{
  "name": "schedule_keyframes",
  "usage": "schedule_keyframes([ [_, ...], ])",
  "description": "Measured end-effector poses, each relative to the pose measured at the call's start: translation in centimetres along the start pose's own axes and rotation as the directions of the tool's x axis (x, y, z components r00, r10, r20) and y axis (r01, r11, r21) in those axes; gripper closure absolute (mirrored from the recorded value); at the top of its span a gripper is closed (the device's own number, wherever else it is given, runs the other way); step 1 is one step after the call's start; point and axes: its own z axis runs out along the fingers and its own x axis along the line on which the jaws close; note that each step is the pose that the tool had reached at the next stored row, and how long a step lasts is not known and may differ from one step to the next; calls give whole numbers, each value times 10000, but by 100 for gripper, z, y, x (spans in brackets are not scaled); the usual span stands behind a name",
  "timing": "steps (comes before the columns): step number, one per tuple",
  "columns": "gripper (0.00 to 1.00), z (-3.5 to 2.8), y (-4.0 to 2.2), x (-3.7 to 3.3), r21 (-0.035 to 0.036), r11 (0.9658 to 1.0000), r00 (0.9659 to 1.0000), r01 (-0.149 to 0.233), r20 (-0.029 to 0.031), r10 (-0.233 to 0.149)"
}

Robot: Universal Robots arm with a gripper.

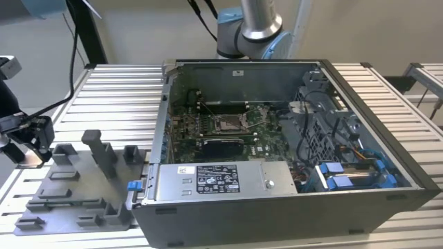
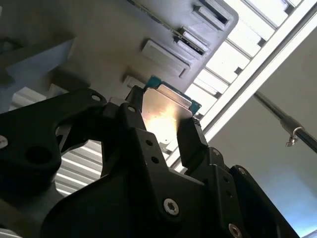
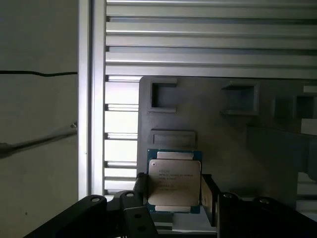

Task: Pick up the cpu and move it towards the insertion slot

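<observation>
1. The step in hand looks like lifting and carrying the cpu (image 3: 174,181). To do it well, the pinch should stay on the chip's opposite edges and the chip should stay level. It should also rise clear of the plate's grey blocks and of the case wall before travelling.
2. In both wrist views, the black hand (image 3: 174,192) has its two fingers (image 3: 140,186) pressed against opposite edges of the chip. The silvery face sits between them, with the green border showing.
3. Just beyond lies the grey fixture plate (image 3: 218,139) with its recesses. The chip seems to be lifted off it, though I cannot tell by how much.
4. In the exterior view, the hand (image 1: 29,139) hangs at the plate's outer edge. That is near the ribbed metal worktop's (image 1: 118,98) edge on the exterior view's left.
5. Well apart, towards the exterior view's right, stands the open computer case (image 1: 374,171). The insertion slot (image 1: 229,123) lies on its motherboard, beyond the silver power-supply box (image 1: 207,181).
</observation>
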Motion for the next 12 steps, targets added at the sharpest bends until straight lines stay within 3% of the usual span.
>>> schedule_keyframes([
  [6,100,-7,0,0,3,10000,10000,6,-3,-6],
  [12,100,-126,3,1,1,10000,10000,5,0,-5],
])
